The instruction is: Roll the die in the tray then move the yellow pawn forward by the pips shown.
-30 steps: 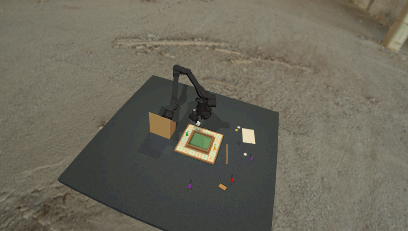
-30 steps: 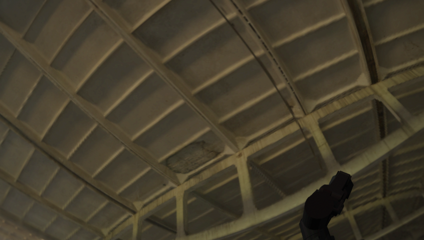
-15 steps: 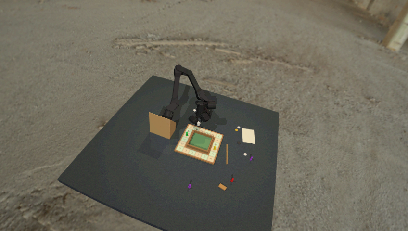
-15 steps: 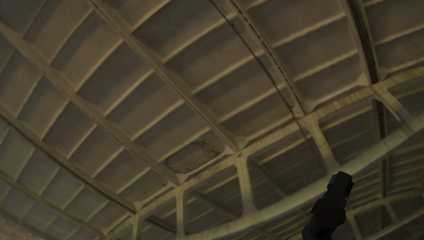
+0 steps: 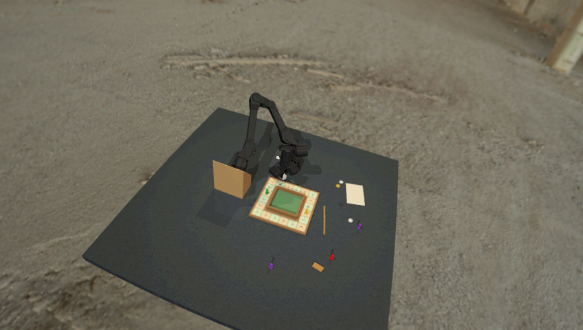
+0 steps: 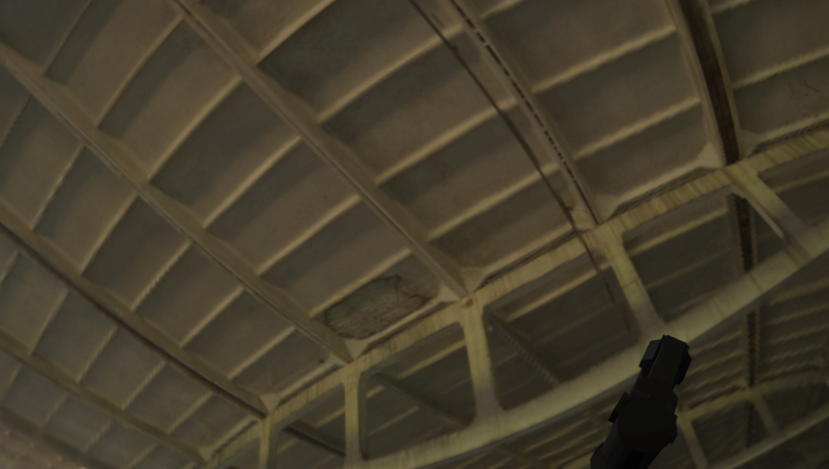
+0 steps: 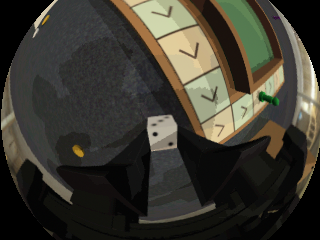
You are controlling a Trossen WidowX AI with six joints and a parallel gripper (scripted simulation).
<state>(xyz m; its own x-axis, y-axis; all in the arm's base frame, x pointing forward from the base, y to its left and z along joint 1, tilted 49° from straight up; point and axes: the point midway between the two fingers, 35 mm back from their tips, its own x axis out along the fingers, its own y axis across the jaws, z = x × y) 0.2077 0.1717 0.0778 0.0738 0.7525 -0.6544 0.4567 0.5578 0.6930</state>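
Note:
The white die [image 5: 283,176] [image 7: 162,134] is on the dark table just outside the board [image 7: 163,60], near its corner. My gripper [image 5: 282,176] [image 7: 162,131] points down with a fingertip against each side of the die, shut on it. The die's face towards the wrist camera shows three pips. In the exterior view only dark arm parts show; the fingers do not. The tray [image 5: 282,212] [image 7: 267,74] with its green floor is in the middle of the board. The yellow pawn [image 5: 306,211] stands on the board's right side.
A green pawn [image 5: 266,191] [image 7: 268,98] stands on the board's left side. A tan box [image 5: 229,179] is left of the board. A stick [image 5: 324,220], a pale sheet [image 5: 355,194] and small discs lie right. Purple pawns [image 5: 358,226] [image 5: 270,266], a red pawn [image 5: 331,257] and a block [image 5: 317,267] are beyond.

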